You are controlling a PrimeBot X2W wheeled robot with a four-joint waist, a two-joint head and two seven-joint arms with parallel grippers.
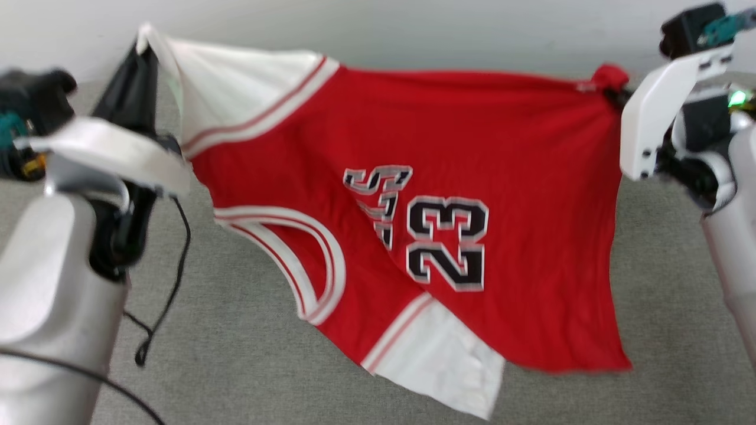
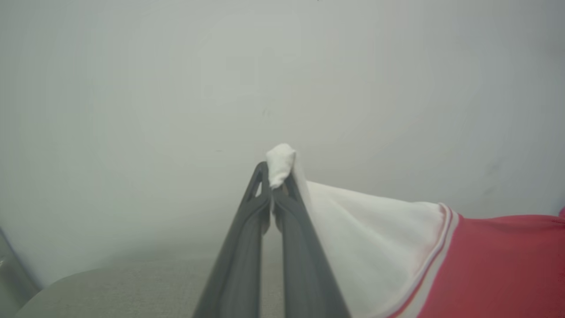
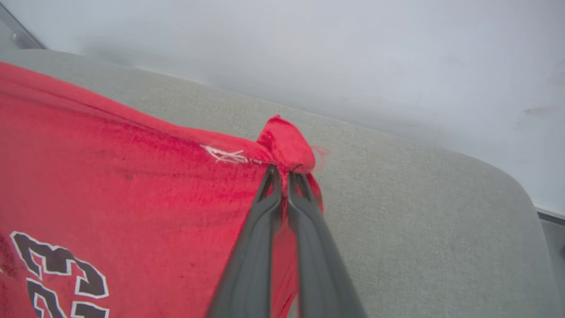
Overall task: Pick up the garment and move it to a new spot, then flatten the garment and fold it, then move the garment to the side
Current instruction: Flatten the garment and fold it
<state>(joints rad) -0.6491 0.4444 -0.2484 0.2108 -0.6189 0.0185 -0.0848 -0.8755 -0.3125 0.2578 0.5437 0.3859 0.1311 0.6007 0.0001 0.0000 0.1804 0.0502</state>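
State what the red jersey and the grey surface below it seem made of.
The red jersey looks like soft matte knit cloth: it drapes, bunches at its pinched corners and shows loose white threads. The grey surface is probably woven upholstery fabric, matte, with a fine speckled weave and rounded edge.

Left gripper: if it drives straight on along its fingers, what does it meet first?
Past the garment corner it pinches, the left gripper seems to have a free line up to the pale wall; how far that is, I cannot tell.
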